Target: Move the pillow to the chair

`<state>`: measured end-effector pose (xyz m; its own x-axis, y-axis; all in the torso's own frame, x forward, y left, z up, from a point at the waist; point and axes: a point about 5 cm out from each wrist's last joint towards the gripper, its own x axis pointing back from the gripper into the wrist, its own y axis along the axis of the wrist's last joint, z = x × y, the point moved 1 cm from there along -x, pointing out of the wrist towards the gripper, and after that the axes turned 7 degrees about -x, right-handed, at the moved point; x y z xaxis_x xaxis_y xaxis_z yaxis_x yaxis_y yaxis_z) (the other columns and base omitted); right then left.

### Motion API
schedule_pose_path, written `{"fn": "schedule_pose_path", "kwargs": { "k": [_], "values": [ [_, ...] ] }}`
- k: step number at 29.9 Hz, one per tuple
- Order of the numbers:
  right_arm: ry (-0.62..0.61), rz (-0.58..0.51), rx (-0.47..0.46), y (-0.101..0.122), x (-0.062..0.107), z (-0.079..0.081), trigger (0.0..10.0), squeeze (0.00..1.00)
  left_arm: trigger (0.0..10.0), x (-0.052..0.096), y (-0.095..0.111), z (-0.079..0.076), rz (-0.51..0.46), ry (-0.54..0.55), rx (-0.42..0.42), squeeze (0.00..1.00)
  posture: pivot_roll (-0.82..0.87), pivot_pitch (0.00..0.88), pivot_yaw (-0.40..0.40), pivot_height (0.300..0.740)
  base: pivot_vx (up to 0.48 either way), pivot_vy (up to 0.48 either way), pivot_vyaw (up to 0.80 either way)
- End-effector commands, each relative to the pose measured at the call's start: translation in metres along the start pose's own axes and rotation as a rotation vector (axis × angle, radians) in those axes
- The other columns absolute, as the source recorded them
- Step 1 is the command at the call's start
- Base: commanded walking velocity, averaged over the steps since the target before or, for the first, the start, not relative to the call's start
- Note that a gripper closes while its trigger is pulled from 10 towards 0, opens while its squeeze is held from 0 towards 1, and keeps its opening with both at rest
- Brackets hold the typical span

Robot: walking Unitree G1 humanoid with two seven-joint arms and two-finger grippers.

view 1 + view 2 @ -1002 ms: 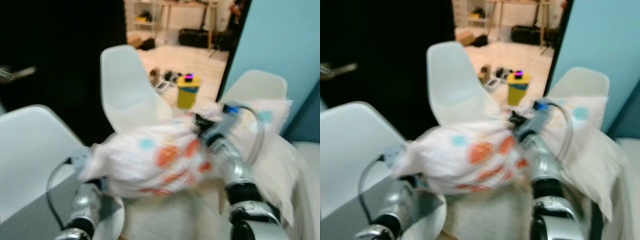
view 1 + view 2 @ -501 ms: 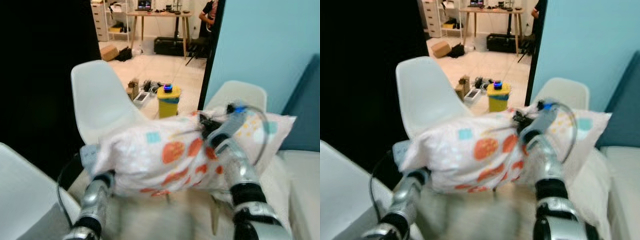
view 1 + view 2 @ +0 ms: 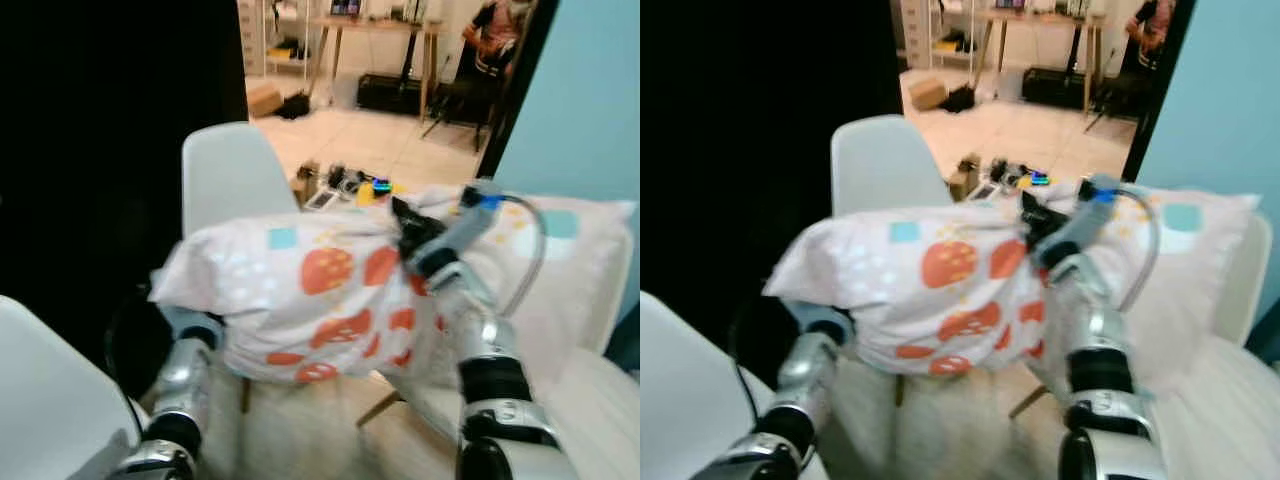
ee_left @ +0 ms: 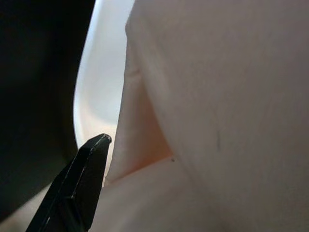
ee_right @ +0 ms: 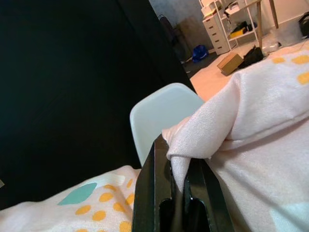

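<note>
While both arms hold it up off the furniture, the pillow (image 3: 330, 300), white with orange and teal spots, hangs in front of a white chair (image 3: 232, 175) whose backrest rises just behind it. The right claw (image 5: 179, 193) is clamped on a pinched fold of the pillow's cover at its upper edge. The left claw (image 4: 77, 193) is under the pillow's left end, one black finger lying against the fabric; whether it is apart or together cannot be told. The pillow's other end hangs on the right, in front of a pale chair. Beyond the doorway stands a wooden bench (image 3: 375, 35) beside a person (image 3: 495, 45).
</note>
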<state>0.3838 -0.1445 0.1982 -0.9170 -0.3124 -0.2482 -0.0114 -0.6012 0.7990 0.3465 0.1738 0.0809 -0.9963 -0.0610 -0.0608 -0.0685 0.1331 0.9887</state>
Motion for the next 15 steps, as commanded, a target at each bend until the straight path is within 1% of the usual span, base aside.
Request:
{"fn": "schedule_pose_path", "kwargs": {
  "k": [1,2,6,9,15],
  "values": [
    [0.065,-0.061,0.035,0.0171,-0.0027,0.0095,10.0,0.0,10.0,-0.0017,0.0019,-0.0133,-0.012,-0.044,0.002,0.0,0.08,0.0,0.004,0.729,0.48,0.0,0.0],
    [0.065,-0.061,0.035,0.0171,-0.0027,0.0095,10.0,0.0,10.0,-0.0017,0.0019,-0.0133,-0.012,-0.044,0.002,0.0,0.08,0.0,0.004,0.729,0.48,0.0,0.0],
    [0.098,-0.043,0.032,0.0136,-0.0007,0.0147,10.0,0.0,10.0,-0.0015,0.002,-0.0148,-0.013,-0.049,0.002,0.0,0.08,0.0,0.006,0.729,0.48,0.0,0.8],
    [0.075,-0.042,0.01,0.0106,-0.0024,0.0142,10.0,0.0,10.0,-0.0017,0.0025,-0.0159,-0.014,-0.059,0.001,0.0,0.09,0.0,0.007,0.729,0.48,0.0,0.0],
    [0.075,-0.039,0.011,0.0098,-0.0046,0.0156,10.0,0.0,10.0,-0.0024,0.0037,-0.0193,-0.018,-0.079,0.003,0.0,0.09,0.0,0.008,0.729,0.48,0.0,0.0]
  ]
}}
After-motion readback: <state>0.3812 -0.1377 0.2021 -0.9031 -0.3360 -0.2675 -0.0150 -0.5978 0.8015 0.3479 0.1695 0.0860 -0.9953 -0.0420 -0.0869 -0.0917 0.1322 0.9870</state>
